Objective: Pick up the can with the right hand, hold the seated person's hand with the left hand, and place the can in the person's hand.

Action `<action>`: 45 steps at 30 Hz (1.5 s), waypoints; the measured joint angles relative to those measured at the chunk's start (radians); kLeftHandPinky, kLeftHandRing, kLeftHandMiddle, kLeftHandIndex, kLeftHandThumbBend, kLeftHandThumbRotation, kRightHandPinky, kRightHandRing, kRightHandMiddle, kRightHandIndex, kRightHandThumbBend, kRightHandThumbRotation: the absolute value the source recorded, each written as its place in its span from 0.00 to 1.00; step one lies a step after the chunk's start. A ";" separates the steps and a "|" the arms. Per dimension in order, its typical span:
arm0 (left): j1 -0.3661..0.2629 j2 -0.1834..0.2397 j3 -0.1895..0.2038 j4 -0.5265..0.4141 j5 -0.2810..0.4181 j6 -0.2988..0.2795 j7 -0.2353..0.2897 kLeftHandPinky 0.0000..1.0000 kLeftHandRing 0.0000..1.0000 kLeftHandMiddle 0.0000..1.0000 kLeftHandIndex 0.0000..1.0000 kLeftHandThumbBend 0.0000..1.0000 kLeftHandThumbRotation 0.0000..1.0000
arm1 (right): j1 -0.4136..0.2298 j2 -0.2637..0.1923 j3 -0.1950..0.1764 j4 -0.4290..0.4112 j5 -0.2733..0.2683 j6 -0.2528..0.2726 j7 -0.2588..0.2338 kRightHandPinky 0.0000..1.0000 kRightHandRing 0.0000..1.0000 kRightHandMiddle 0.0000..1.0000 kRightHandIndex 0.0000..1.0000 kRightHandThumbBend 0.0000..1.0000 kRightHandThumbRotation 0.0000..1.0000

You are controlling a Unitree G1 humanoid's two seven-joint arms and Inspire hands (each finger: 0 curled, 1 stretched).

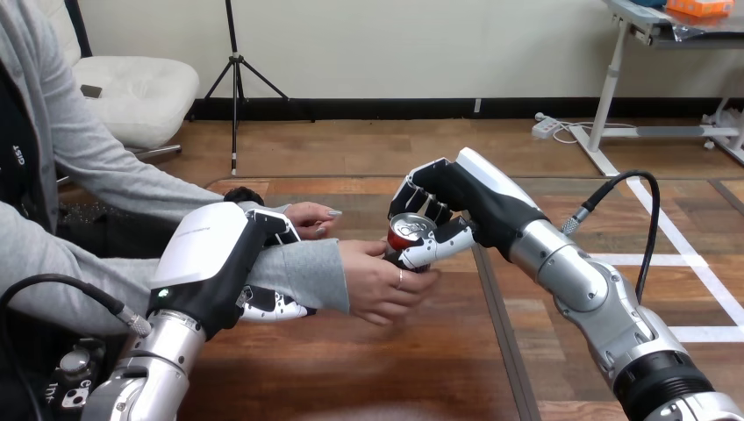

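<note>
The right hand (456, 200) is closed on the can (409, 230), thumb across its front. The person's hand (379, 282) wraps it just below that thumb. The left hand (224, 263) clasps the person's forearm (303, 270). If the right hand lets go before their grip firms, the can could drop onto the desk (395, 368).

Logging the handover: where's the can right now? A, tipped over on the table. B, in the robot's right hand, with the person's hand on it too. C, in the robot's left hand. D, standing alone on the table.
B: the right hand curls round the can, and the person's hand wraps its lower part.
</note>
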 measured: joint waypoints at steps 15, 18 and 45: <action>0.000 -0.014 0.006 0.000 -0.001 0.000 0.009 0.29 0.36 0.41 0.43 0.72 0.00 | -0.002 0.000 0.000 -0.014 0.000 0.000 0.001 0.33 0.36 0.39 0.40 0.65 0.00; 0.001 -0.016 0.007 0.000 -0.001 0.000 0.011 0.29 0.36 0.41 0.43 0.73 0.00 | -0.002 0.000 0.000 -0.019 0.000 0.000 0.002 0.33 0.36 0.39 0.40 0.65 0.00; 0.014 -0.027 0.009 0.004 -0.001 -0.004 0.053 0.28 0.35 0.40 0.42 0.72 0.00 | -0.007 0.001 -0.001 -0.030 0.005 0.000 0.021 0.33 0.36 0.39 0.41 0.65 0.00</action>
